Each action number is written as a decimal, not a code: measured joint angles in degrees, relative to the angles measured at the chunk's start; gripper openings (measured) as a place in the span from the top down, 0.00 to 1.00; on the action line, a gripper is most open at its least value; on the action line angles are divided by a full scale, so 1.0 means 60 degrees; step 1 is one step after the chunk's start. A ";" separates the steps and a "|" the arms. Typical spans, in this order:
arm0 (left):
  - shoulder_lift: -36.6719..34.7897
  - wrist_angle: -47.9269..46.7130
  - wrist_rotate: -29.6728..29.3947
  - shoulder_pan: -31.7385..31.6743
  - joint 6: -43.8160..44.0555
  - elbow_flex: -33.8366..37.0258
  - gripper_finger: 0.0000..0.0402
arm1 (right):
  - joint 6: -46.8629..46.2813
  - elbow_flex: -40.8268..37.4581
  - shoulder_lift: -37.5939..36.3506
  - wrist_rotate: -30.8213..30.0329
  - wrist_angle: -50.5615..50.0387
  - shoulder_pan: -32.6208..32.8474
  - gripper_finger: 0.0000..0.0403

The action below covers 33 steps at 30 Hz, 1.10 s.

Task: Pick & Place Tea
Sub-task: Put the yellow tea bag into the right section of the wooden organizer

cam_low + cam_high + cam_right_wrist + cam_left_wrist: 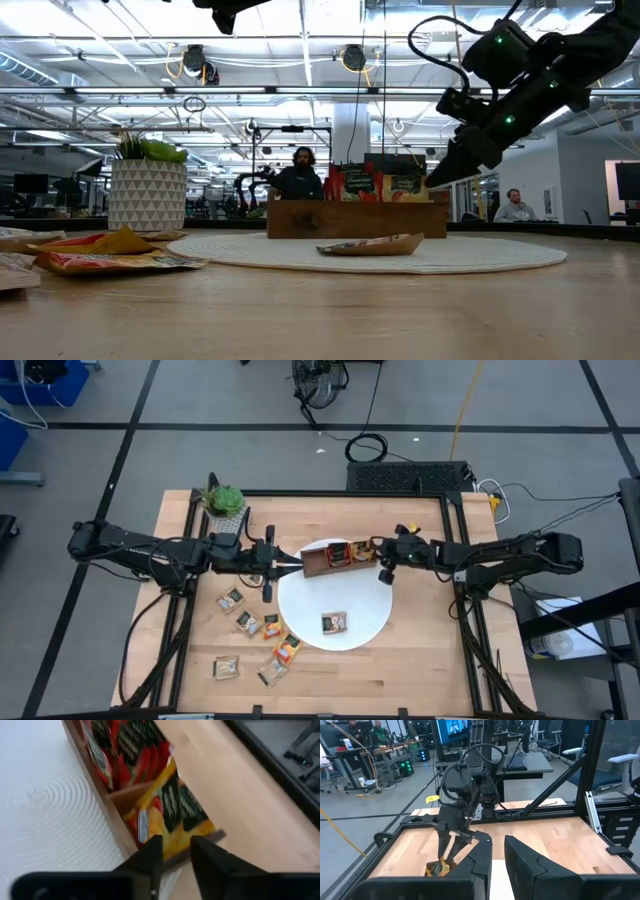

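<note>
Flat, shiny square tea packets (pixel 233 600) in red, yellow and pale brown lying on the smooth wood table (pixel 420 660), one (pixel 334 622) on the round white plate (pixel 370 622), more standing in the brown wooden tray (pixel 318 564). Right gripper (pixel 385 572) reaching in low over the tray's end, fingers a little apart, holding nothing. Left gripper (pixel 298 564) stretched out flat at the tray's other end, fingers slightly apart and empty.

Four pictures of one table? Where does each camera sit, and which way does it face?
High: overhead, straight down on the table, both arms and the white plate.
Low: table height, level across the plate to the wooden tray; right gripper above.
Left wrist: on the left arm, past the left gripper toward the other arm.
Right wrist: past the right gripper onto the tray's sachets.
High and low share plate and tray.
</note>
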State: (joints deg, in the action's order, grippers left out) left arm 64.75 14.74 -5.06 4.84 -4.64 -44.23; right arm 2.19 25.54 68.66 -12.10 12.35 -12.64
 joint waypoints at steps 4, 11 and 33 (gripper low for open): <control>0.0000 0.0000 0.0000 0.0000 0.0000 0.0000 0.86 | 0.0258 0.0049 -0.0004 -0.0164 0.0728 0.0013 0.65; 0.0000 -0.0006 0.0004 0.0000 0.0055 0.0000 0.86 | 0.1580 0.2598 -0.0004 -0.1021 -0.2077 0.0322 0.70; 0.0025 -0.0620 0.0004 -0.0011 0.0037 0.0000 0.86 | 0.3066 0.8393 0.5388 0.1031 -1.0158 0.0351 1.00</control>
State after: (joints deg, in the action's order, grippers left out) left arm 64.90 11.02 -5.04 4.78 -4.42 -44.23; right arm 20.59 75.90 100.99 -5.91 -48.60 -10.54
